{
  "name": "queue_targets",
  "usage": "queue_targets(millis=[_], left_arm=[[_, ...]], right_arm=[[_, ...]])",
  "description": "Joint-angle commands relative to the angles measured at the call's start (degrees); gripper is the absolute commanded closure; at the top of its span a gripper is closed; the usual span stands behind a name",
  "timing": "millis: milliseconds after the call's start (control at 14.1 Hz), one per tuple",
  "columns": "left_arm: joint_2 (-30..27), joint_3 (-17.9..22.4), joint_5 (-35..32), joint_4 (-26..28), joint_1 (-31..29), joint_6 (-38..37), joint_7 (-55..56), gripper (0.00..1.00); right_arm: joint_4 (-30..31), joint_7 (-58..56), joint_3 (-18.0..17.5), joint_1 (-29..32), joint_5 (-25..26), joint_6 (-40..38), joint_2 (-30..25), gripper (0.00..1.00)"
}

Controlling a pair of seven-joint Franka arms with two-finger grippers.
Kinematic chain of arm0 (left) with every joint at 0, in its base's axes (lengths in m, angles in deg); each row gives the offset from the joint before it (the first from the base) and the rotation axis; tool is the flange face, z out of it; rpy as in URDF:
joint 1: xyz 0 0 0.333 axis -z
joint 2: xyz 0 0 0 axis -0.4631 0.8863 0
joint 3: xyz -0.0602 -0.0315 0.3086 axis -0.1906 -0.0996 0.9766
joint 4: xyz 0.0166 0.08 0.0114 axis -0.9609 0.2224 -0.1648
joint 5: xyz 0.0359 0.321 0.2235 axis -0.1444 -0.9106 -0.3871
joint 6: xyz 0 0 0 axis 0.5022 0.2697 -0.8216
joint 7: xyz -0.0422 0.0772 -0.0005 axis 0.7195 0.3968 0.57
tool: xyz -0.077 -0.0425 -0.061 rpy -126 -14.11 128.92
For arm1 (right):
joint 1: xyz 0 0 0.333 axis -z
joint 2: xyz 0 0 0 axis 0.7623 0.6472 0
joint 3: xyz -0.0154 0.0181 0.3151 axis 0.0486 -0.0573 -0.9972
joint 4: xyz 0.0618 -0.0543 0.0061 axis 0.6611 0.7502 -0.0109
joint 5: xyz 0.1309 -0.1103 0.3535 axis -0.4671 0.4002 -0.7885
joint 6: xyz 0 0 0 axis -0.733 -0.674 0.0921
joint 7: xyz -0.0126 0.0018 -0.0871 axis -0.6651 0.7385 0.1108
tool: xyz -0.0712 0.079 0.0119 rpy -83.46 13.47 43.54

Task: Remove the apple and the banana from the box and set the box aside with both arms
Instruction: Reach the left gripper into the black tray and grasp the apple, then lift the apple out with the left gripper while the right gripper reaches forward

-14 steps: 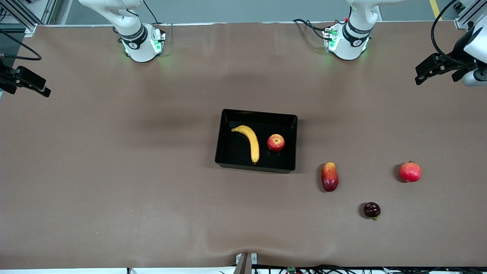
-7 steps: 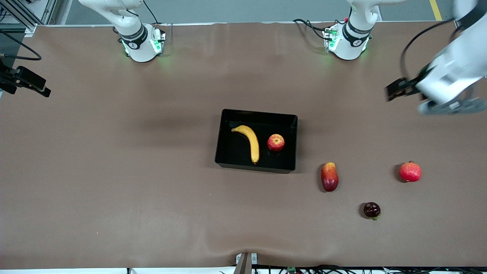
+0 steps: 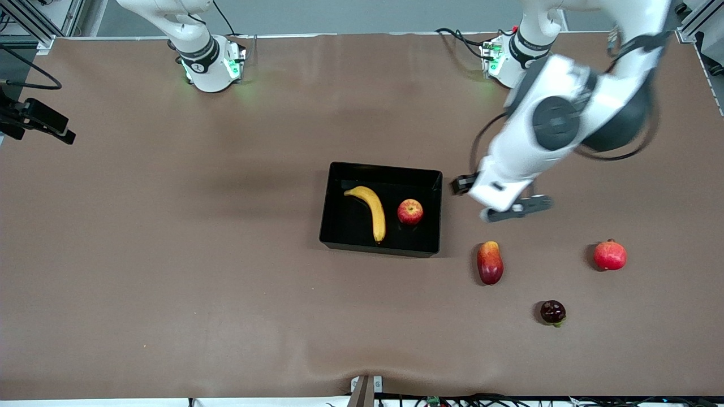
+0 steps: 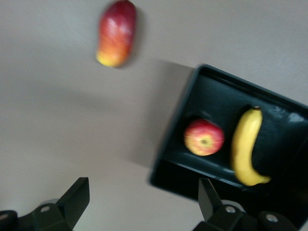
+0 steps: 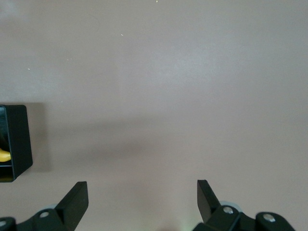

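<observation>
The brown table (image 3: 169, 254) carries the box (image 3: 339, 226), mango-like fruit (image 3: 490, 263), crowned red fruit (image 3: 610, 255) and dark fruit (image 3: 552, 312).

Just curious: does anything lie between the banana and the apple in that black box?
No. The front view shows only bare box floor between the banana and the apple.

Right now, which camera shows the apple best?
The front view: the apple sits sharp and unobstructed in the black tray beside the banana. The left wrist view shows it closer but blurred; the right wrist view misses it.
</observation>
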Motion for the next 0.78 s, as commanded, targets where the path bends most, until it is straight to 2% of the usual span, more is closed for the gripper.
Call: queue_targets(millis=[0,212,354,707], left_arm=[[5.4,0.5,-1.6,-0.8,4.5,5.1,11.5,0.00],[11.1,0.4,-6.5,-0.9,7.7,10.1,23.8,0.00],[15.0,0.4,-6.9,-0.9,8.9,15.1,29.0,0.00],[20.2,0.6,-10.5,-1.0,10.2,18.5,33.3,0.00]], right_arm=[[-0.9,0.5,-0.1,0.1,0.0,-0.4,0.2,0.00],[-0.9,0.5,-0.1,0.0,0.0,-0.4,0.3,0.00],[-0.9,0.5,-0.1,0.0,0.0,-0.4,0.3,0.00],[-0.8,0.5,-0.4,-0.9,-0.1,-0.4,0.8,0.00]])
